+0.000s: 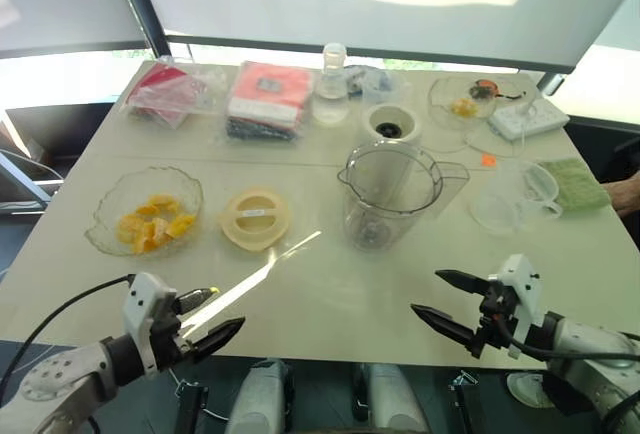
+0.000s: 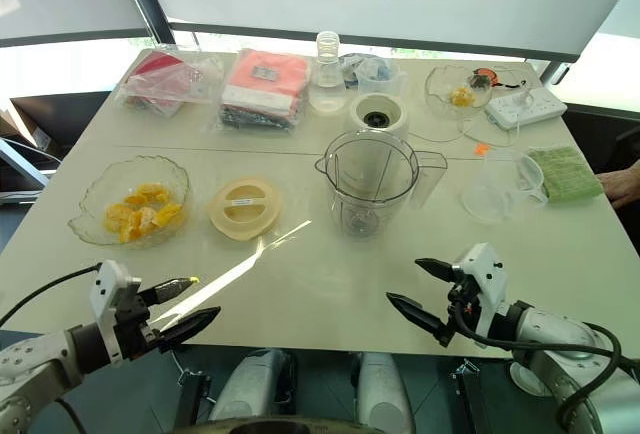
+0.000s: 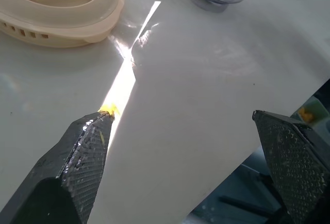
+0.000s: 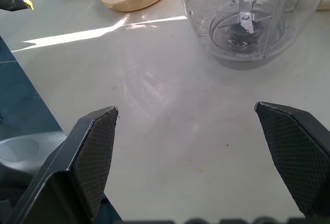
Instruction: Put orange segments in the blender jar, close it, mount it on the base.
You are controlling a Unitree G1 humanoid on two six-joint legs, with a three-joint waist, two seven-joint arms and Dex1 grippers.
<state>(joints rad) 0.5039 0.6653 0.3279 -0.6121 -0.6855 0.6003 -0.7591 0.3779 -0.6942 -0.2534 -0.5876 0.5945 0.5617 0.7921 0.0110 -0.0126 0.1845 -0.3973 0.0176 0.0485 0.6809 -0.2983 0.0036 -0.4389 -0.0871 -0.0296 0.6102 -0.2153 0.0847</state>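
- Orange segments (image 1: 152,222) lie heaped in a scalloped clear glass bowl (image 1: 105,235) on the left part of the cream table (image 1: 330,294).
- Just right of that bowl rests a flat cream round lid (image 1: 256,218).
- Right of the lid, near the table's middle, the blender jar (image 1: 388,194) stands upright and uncovered, its handle to the right; the metal blade shows at its bottom.
- Behind the jar sits the white base (image 1: 389,124), dark socket up, apart from the jar.
- A smaller clear cup (image 1: 512,196) stands right of the jar, beside a green cloth (image 1: 577,183).
- Left gripper (image 1: 212,319) hovers at the near left edge, fingers spread wide, empty.
- Right gripper (image 1: 438,299) hovers at the near right edge, fingers equally wide apart, holding nothing.
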